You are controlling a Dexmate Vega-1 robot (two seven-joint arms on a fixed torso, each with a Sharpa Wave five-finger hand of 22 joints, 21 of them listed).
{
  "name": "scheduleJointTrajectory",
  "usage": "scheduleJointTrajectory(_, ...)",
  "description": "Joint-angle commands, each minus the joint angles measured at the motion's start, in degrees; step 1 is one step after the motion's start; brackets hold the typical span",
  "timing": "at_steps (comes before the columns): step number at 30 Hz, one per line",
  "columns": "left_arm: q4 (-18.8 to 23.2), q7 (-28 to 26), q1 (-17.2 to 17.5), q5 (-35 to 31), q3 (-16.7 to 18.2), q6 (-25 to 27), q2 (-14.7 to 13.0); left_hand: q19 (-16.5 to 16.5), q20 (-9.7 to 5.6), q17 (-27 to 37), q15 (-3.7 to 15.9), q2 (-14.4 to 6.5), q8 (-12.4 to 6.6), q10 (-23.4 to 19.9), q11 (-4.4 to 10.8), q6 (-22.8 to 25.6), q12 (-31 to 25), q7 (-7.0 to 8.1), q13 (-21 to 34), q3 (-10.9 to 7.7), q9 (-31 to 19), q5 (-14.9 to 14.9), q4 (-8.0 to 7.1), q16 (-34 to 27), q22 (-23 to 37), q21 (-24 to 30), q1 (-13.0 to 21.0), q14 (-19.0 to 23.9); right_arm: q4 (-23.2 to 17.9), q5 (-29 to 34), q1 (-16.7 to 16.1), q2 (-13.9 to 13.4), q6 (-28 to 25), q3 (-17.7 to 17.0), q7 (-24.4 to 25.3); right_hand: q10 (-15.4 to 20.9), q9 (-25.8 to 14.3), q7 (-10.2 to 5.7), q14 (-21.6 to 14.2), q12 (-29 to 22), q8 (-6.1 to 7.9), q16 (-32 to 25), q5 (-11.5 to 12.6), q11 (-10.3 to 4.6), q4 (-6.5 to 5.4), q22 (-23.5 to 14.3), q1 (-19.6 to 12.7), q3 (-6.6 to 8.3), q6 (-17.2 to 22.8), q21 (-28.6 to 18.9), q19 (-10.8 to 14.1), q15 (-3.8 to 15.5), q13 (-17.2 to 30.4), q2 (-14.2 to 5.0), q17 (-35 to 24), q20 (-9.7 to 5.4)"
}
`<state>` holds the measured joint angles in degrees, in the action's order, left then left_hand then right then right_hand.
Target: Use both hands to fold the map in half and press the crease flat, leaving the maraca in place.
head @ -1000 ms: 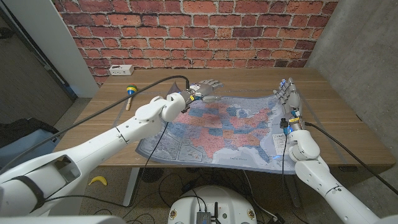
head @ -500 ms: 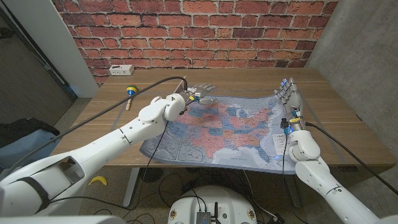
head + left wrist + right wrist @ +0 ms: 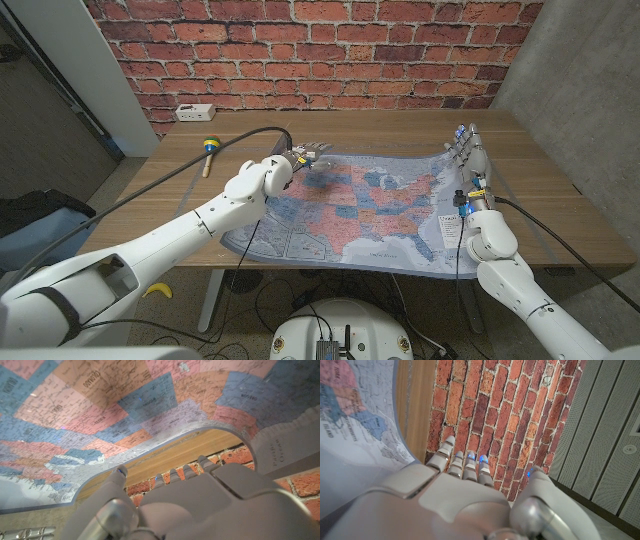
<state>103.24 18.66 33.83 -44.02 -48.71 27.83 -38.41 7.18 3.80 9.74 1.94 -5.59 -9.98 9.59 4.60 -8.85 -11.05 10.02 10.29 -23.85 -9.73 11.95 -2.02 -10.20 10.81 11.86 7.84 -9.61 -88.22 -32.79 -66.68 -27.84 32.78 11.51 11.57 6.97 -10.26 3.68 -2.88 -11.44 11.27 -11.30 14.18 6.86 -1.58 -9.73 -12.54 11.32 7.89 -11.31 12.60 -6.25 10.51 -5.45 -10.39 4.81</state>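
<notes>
**Two hands at the far edge of the map**

The left arm reaches in from 7 o'clock, long and white, across the wooden table (image 3: 400, 125). The left hand (image 3: 312, 153) sits at the far edge of the map (image 3: 365, 205), near its far left corner. Its fingers (image 3: 322, 148) point to the right across the table and lie close together. In the left wrist view the map edge curves just past the fingertips, but I cannot tell if the hand has hold of it.

The right arm comes in from 5 o'clock. The right hand (image 3: 468, 152) stands up on its edge at the far right corner of the map, fingers pointing up and a little apart. The map edge is lifted a bit beside it. In the right wrist view the fingers are straight and hold nothing.

The map lies spread out in the middle of the table, not folded. The maraca (image 3: 208, 151) lies at 10 o'clock on the table, well apart from the map. A white box sits at the far left edge of the table. Behind the table is a red brick wall (image 3: 320, 50). A grey wall (image 3: 590, 110) stands at 3 o'clock. Something yellow (image 3: 156, 290) lies on the floor at 7 o'clock
</notes>
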Motion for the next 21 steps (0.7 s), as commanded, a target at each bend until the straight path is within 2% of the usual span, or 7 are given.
scheduleJointTrajectory(1,0.2,1.6,0.6,-0.6,-1.0,9.8,-0.6,0.3,0.52,0.2,0.09,0.2,0.02,3.3,0.05,-0.8,0.2,0.12,0.1,0.32,-0.3,-0.2,-0.19,0.0,0.2,0.0,-0.4,-4.4,-2.6,1.9,-1.7,-0.5,-0.7,-1.0,2.6,0.6,-0.2,0.01,-0.3,0.1,-0.18,0.2,-0.1,0.00,0.47,-0.1,-0.4,0.25,0.3,0.2,0.6,0.00,0.2,-0.44,-0.2,0.07)
scheduleJointTrajectory(12,-0.8,0.5,0.8,2.7,-1.4,14.0,-1.0,0.0,0.98,0.3,-0.47,0.7,-0.08,3.3,0.11,-1.0,0.0,0.06,0.2,0.74,-0.3,-0.2,-0.42,-0.1,0.2,0.1,-0.9,-4.2,-10.0,8.3,-6.1,-2.4,-7.5,-3.3,11.4,1.1,-0.2,-0.12,-0.6,-0.1,-0.05,0.1,-0.1,-0.17,1.02,-0.1,-1.2,0.75,0.8,0.2,0.8,0.08,0.2,-0.84,-0.1,0.05)
scheduleJointTrajectory(16,-1.0,-0.7,1.1,4.1,-1.4,15.2,-1.2,0.1,1.04,0.3,-0.50,0.8,-0.08,3.4,0.14,-1.1,0.1,0.02,0.2,0.84,-0.3,-0.2,-0.48,-0.1,0.2,0.1,-1.0,-4.2,-14.7,11.4,-8.6,-3.7,-13.2,-4.7,15.9,1.2,-0.2,-0.22,-0.7,0.0,0.00,0.2,-0.1,-0.17,1.42,-0.1,-1.8,1.07,0.9,0.2,0.8,0.03,0.2,-1.03,-0.1,-0.01)
scheduleJointTrajectory(21,-0.4,-3.2,2.2,6.3,-0.5,16.7,-2.0,0.3,1.09,0.3,-0.56,0.9,-0.12,3.5,0.02,-1.2,0.1,0.01,0.2,1.01,-0.3,-0.1,-0.59,-0.1,0.2,0.1,-1.2,-4.3,-21.5,15.3,-12.0,-4.9,-23.0,-6.4,22.4,1.3,-0.2,-0.42,-0.8,0.0,0.05,0.2,-0.1,-0.22,2.06,0.0,-2.7,1.58,1.1,0.2,0.9,0.21,0.2,-1.30,0.0,-0.09)
